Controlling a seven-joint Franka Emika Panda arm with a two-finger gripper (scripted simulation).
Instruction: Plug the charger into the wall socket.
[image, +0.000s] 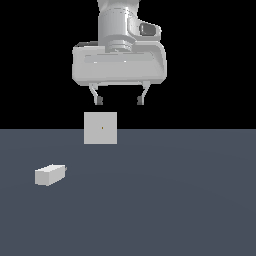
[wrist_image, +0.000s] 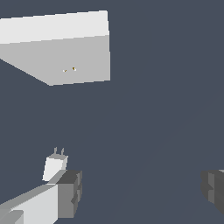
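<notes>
The charger (image: 49, 175), a small off-white oblong block with a short grey stub on one end, lies on the grey floor at the exterior view's left. In the wrist view the charger (wrist_image: 55, 166) shows two thin prongs and sits beside one fingertip (wrist_image: 70, 193). The wall socket (image: 100, 128), a flat off-white square plate with a tiny dark dot at its centre, stands upright behind it; the wrist view shows the wall socket (wrist_image: 70, 57) too. My gripper (image: 120, 101) hangs open high above the floor, with nothing between its fingers.
The grey floor (image: 175, 200) stretches across the lower half of the exterior view, with black background above it. Nothing else shows.
</notes>
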